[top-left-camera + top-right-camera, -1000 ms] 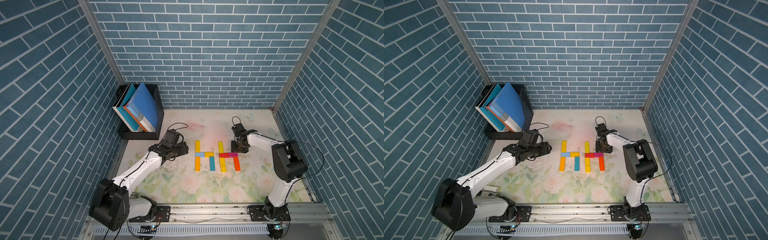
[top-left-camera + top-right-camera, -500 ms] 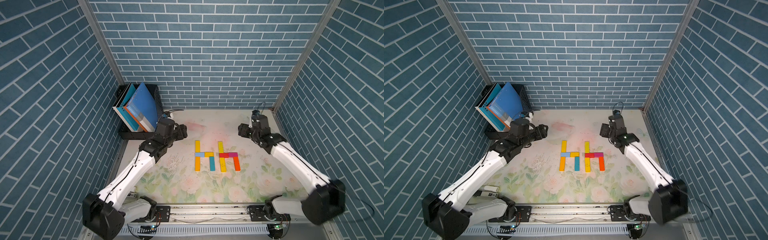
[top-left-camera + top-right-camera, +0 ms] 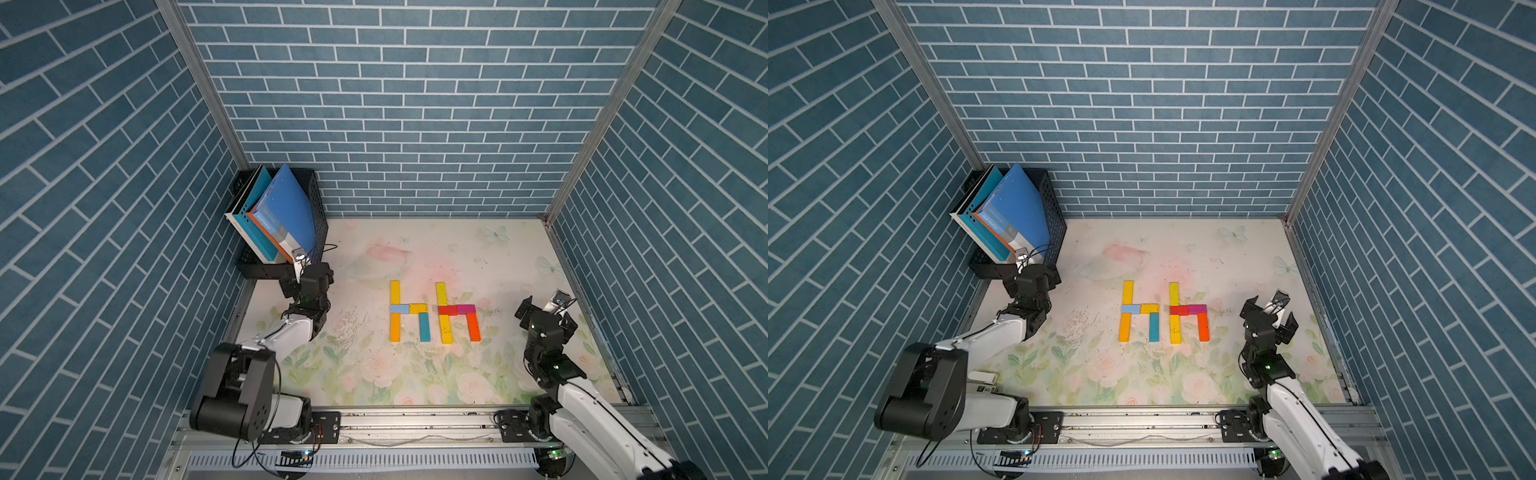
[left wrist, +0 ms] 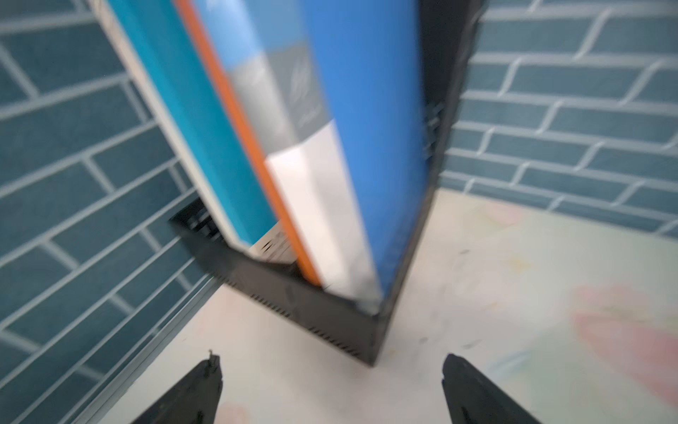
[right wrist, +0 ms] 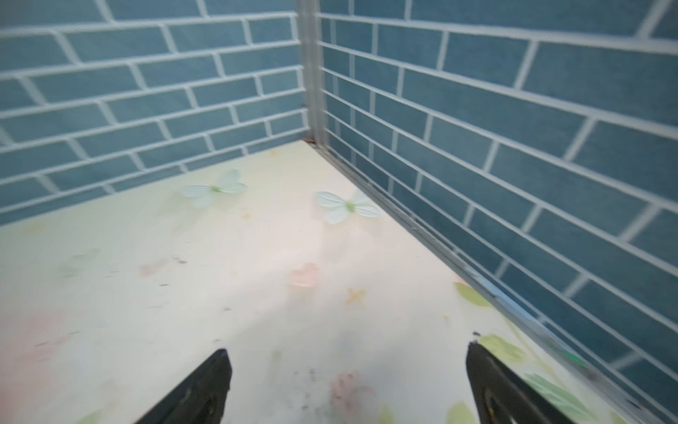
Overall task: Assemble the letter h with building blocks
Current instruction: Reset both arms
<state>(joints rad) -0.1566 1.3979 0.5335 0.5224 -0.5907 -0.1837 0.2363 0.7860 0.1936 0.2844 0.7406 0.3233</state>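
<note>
Blocks (image 3: 448,309) lie between left tool (image 3: 308,276) and right tool (image 3: 547,313).

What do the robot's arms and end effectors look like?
The left arm and right arm have white link shells, bulky black joints and thin black cables. The left end effector and right end effector are black, ending in tapered tips.
</note>
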